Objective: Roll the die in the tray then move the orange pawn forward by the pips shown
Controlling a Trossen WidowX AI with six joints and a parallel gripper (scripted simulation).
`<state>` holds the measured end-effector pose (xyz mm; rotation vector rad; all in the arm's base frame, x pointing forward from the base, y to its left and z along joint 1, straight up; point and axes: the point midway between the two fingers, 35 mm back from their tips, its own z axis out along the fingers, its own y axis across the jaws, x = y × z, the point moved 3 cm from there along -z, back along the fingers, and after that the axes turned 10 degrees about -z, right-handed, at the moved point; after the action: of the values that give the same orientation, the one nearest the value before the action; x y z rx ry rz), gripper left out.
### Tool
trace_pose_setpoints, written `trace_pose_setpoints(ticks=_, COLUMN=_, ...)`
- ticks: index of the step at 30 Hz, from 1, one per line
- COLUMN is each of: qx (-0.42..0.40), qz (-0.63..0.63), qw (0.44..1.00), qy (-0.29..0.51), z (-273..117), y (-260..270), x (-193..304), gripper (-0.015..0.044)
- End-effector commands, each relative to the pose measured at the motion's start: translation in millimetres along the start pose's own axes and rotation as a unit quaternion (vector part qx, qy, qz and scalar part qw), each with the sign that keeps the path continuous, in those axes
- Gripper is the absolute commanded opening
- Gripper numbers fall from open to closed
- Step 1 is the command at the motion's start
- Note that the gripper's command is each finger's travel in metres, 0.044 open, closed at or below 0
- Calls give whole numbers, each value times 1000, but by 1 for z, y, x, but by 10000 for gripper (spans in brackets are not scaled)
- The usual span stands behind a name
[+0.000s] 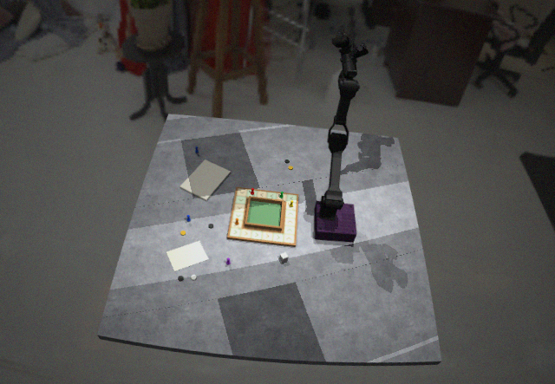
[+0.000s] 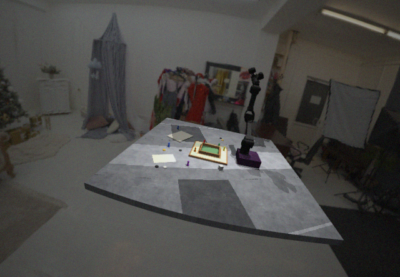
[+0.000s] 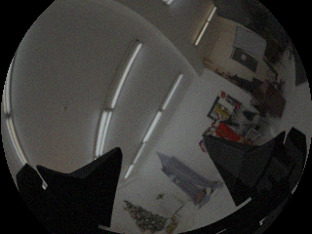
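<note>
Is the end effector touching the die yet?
Apart. The top view shows the end effector raised high, open, while the die sits on the table beside the board.

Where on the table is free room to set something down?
The near part, in front of the die and purple pawn, shows nothing on it. It is crowded left of the board, among the cards, discs and spare pawns.

The die (image 1: 283,257) is a small white cube resting on the table just off the board's near right corner; the tray (image 1: 264,212) is a green-floored, wood-rimmed square in the board's middle; the orange pawn (image 1: 237,221) stands upright on the board's left track, beside the tray.
</note>
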<state>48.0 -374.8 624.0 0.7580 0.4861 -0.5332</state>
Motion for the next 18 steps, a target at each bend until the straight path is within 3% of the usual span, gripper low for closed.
trace_pose_setpoints(ticks=1, qx=-1, qz=0, qw=1000, qy=-1, z=0, y=1, x=-1, gripper=374)
trace_pose_setpoints(ticks=5, qx=-23, qz=10, qw=999, qy=-26, z=-11, y=18, x=-20, gripper=275)
trace_pose_setpoints(ticks=18, qx=-159, qz=80, qw=976, qy=-128, z=-62, y=97, x=-97, gripper=275)
